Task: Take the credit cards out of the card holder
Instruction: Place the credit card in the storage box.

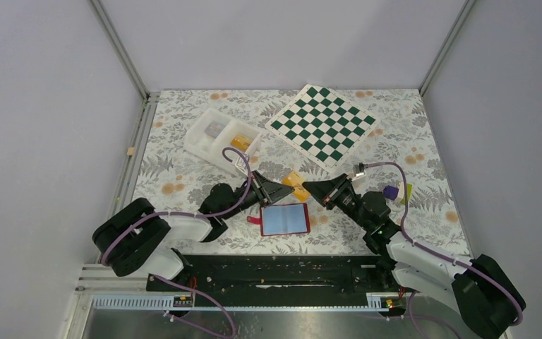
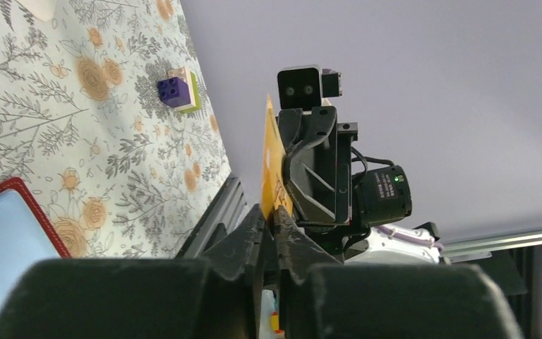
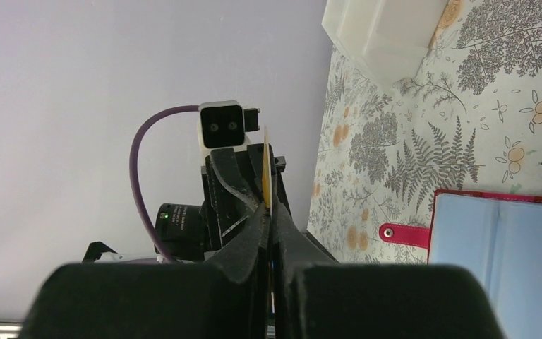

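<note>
Top view: you have the card holder (image 1: 284,219) lying open, pale blue side up, near the table's (image 1: 183,176) front edge between the two arms. Its red tab (image 1: 252,220) points left. Just beyond it, the left gripper (image 1: 287,189) and right gripper (image 1: 308,186) meet tip to tip on one orange-yellow credit card (image 1: 296,183), which is apart from the holder. The white tray (image 1: 196,138) sits just behind the left arm and the chessboard (image 1: 321,125) just behind the right, with little patterned table between them and the grippers. A purple-and-green block (image 1: 393,191) lies just beside the right arm. Left wrist view: the left fingers are pinched together on the card's lower edge. The card stands on edge against the right gripper's body. One red corner of the holder shows at lower left, and grey wall (image 2: 430,85) fills the right. Right wrist view: the right fingers are clamped on the same card, seen as a thin line. The holder and tab lie at lower right, the tray's corner at top, and open table lies between them.
</note>
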Available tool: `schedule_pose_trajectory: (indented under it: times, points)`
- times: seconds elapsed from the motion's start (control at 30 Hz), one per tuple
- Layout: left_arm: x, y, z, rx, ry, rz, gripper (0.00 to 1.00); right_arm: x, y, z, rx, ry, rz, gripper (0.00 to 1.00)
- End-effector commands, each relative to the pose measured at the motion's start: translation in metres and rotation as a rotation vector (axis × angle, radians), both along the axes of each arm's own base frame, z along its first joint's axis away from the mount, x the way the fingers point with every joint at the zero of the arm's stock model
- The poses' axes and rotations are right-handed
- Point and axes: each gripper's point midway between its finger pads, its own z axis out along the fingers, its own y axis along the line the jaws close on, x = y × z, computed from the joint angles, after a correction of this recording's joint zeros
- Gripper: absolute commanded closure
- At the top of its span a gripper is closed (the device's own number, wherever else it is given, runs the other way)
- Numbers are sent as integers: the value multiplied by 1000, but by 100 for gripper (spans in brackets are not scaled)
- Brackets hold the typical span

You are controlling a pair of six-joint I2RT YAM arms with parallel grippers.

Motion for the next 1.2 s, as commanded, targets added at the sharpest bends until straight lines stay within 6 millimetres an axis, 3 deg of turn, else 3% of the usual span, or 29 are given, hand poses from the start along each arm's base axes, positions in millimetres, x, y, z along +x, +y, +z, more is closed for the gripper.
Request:
schedule_pose_trajectory:
  times: [0.0,0.03,0.2,0.27,0.4,0.6,0.7,0.83,1.17]
  points:
    - [-3,-4,30,-97,-79,-32,96,-4,0,6,11,-21,8,100]
    - [-3,-4,29,-100,-71,-30,100,-4,0,6,11,-20,5,100]
    - [-1,3,26,-107,-56,-5,100,-3,-5,0,-6,-10,-18,100]
    - [3,7,23,-99,-46,12,100,-3,-5,-1,-9,-11,-18,91]
    - [22,28,17,-62,-23,71,100,-6,-9,-4,-18,-14,-28,54]
    - [70,76,0,114,15,184,100,-11,-19,-2,-84,-35,-51,3]
    - [94,105,-13,229,64,237,100,-16,-24,2,-128,-54,-52,1]
    - [125,135,-14,289,111,271,100,-21,-31,6,-179,-79,-58,0]
    - [186,165,-26,376,217,376,100,-28,-35,-5,-233,-79,-45,0]
